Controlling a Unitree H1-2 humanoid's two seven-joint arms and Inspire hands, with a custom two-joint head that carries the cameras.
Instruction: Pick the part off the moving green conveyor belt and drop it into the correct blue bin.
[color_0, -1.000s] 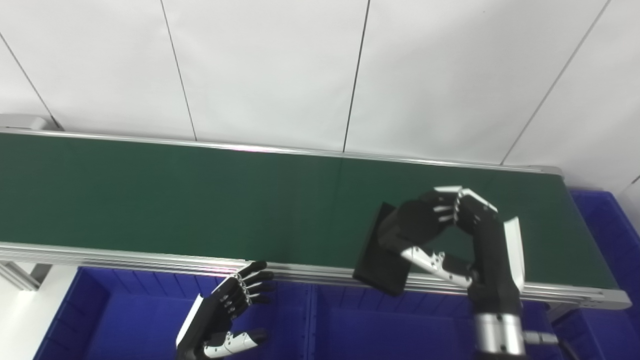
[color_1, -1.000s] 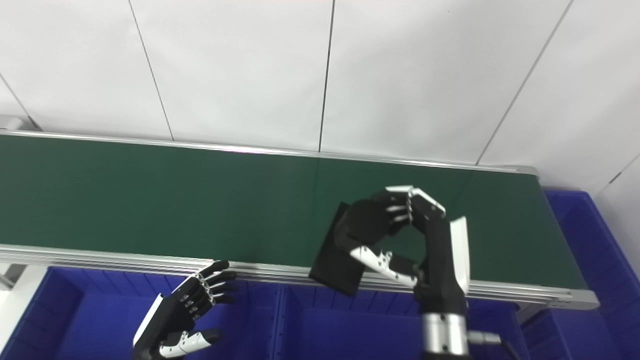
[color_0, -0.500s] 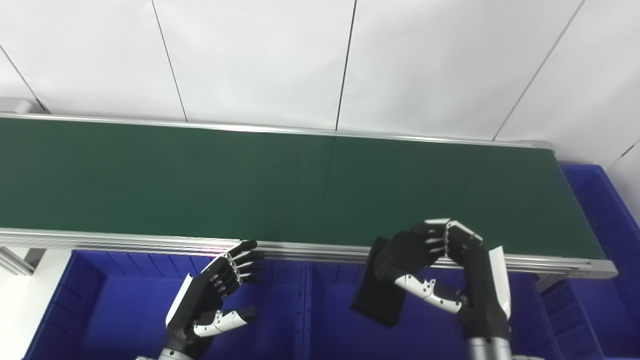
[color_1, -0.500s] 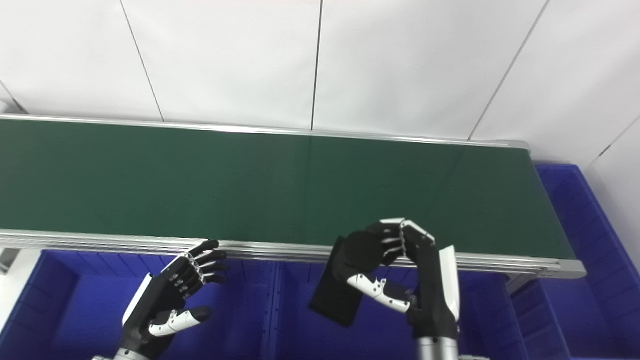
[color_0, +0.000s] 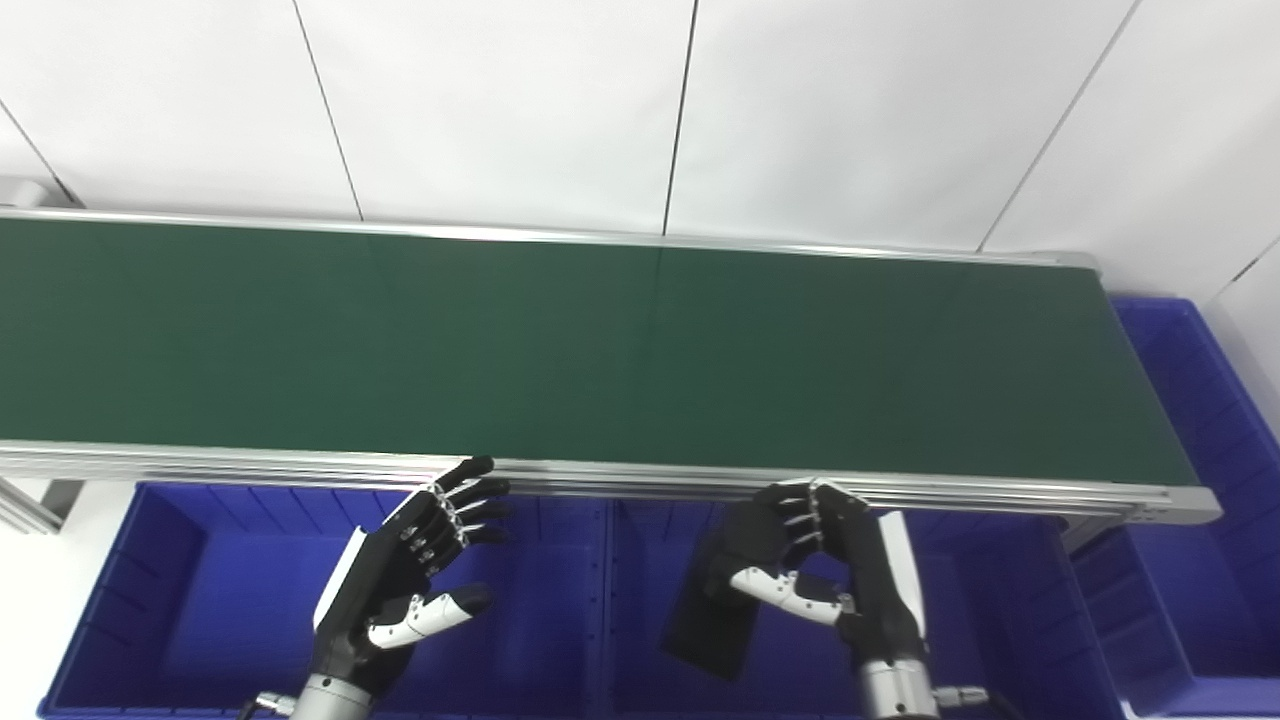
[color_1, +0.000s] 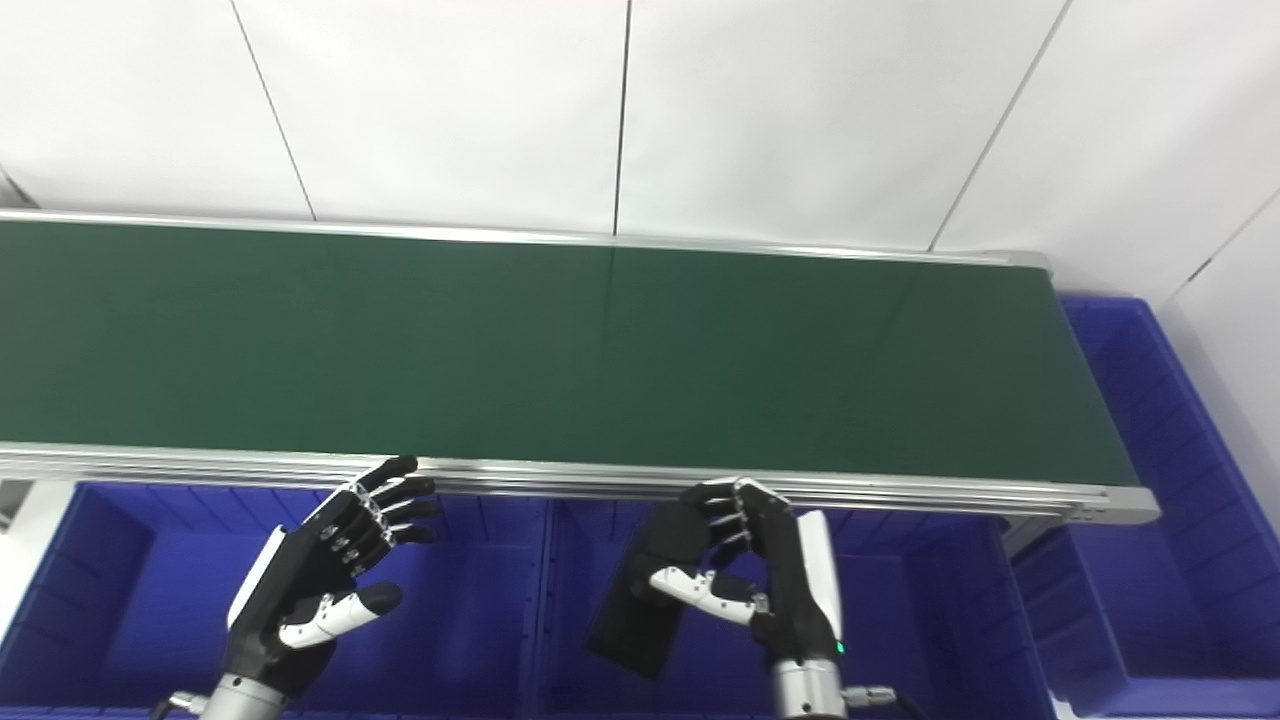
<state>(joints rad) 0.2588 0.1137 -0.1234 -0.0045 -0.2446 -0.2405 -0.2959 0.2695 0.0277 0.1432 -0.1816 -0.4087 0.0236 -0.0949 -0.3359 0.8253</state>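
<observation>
Part (color_0: 712, 625) in right robot hand (color_0: 800, 560), over bin (color_0: 1010, 640).

Readable text: none anywhere in either view.
Green conveyor belt (color_0: 600, 340): plain surface, no lettering or numbers showing.
Blue bins (color_0: 250, 610): bare plastic walls, no label legible.
Black part (color_0: 710, 625): flat dark face, no marking to be made out.
Right hand (color_0: 810, 560): black and white casing, no brand name readable; a tiny green light shows near the wrist in the right eye view, but it carries no text.
Left hand (color_0: 405, 590): no readable print.
Wall panels (color_0: 500, 100): blank white, only seams.
</observation>
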